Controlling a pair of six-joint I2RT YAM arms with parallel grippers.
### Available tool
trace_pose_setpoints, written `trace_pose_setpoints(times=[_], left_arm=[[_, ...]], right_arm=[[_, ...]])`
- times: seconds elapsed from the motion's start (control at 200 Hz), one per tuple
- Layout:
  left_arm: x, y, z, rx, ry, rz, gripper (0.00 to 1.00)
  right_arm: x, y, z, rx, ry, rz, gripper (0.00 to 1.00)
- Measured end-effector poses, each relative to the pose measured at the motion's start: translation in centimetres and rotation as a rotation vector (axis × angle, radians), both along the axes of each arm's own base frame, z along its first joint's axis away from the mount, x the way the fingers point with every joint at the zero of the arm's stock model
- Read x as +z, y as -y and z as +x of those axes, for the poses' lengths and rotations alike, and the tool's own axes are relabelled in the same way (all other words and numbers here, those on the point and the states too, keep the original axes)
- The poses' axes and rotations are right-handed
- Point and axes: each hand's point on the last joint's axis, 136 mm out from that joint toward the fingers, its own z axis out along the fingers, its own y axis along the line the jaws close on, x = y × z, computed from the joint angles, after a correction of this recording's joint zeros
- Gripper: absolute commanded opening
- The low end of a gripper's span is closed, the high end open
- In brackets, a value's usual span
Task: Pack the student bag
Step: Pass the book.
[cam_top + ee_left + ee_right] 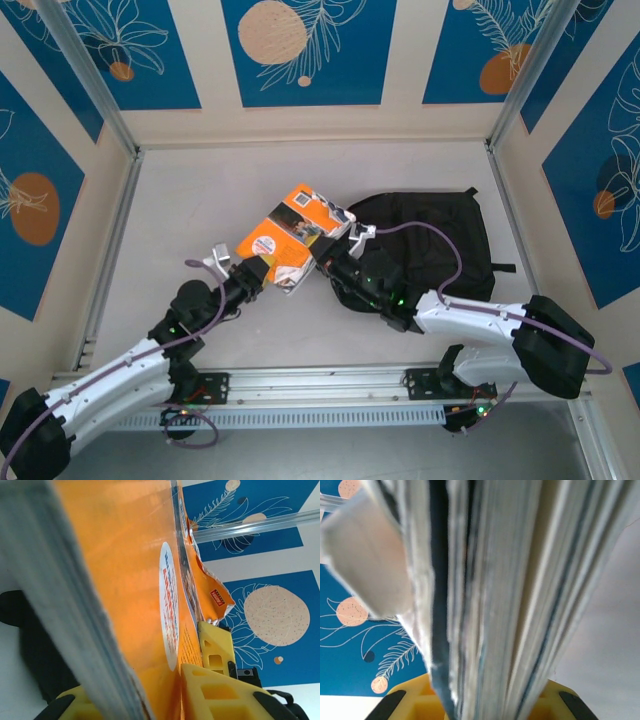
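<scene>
From above, a large black soft fabric student bag (pixel 435 240) lies on the pale grey worktop (pixel 200 200), right of centre. Its near left part is hidden behind the right arm (pixel 480 325) and a purple cable (pixel 440 245). One stack of paperback books (pixel 295 235) with an orange top cover sits tilted just left of the bag, between the two arms. How many books it holds cannot be counted here, and whether it touches the bag cannot be told. The left arm (pixel 120 370) reaches the stack's near left corner and the right arm its near right edge. Both sets of jaws are yellow and mostly covered by the books.

In the left wrist view the orange cover and grey page edges fill most of the frame, cut off at the top and left. Two yellow fingers (pixel 215 690) press against either side of the stack, so the left jaws are closed on it. A dark patch of the bag (pixel 30 650) shows at lower left.

In the right wrist view, blurred page edges of several books rise from between two yellow fingers (pixel 407 700). The right jaws are clamped on the stack, and the fingertips are hidden.
</scene>
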Motion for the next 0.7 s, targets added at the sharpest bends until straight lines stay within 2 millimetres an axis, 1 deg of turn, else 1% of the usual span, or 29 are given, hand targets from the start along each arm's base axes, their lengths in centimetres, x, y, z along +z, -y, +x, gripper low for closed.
trace_pose_setpoints(times=[0.115, 0.2, 0.41, 0.475, 0.525, 0.59, 0.7], left_arm=[[-0.3, 0.0, 0.0, 0.003, -0.010, 0.007, 0.35], [-0.4, 0.0, 0.0, 0.003, -0.012, 0.018, 0.38], [-0.6, 0.0, 0.1, 0.003, -0.020, 0.026, 0.38], [-0.8, 0.0, 0.1, 0.003, -0.025, 0.030, 0.37], [-0.9, 0.0, 0.0, 0.003, -0.027, 0.033, 0.33], [-1.0, -0.1, 0.0, 0.003, -0.028, 0.041, 0.26], [-1.3, -0.1, 0.1, 0.008, -0.036, 0.046, 0.07]], right_arm=[[-0.2, -0.1, -0.2, -0.010, -0.011, 0.001, 0.00], [-0.5, -0.1, -0.3, -0.017, -0.030, -0.001, 0.00], [-2.2, -0.7, -0.4, -0.018, -0.077, -0.014, 0.00], [-2.5, -0.9, -0.4, -0.017, -0.086, -0.016, 0.00], [-2.7, -1.0, -0.5, -0.015, -0.093, -0.015, 0.00], [-2.8, -1.2, -0.6, -0.011, -0.098, -0.014, 0.00], [-2.9, -1.2, -0.7, -0.012, -0.102, -0.013, 0.01]])
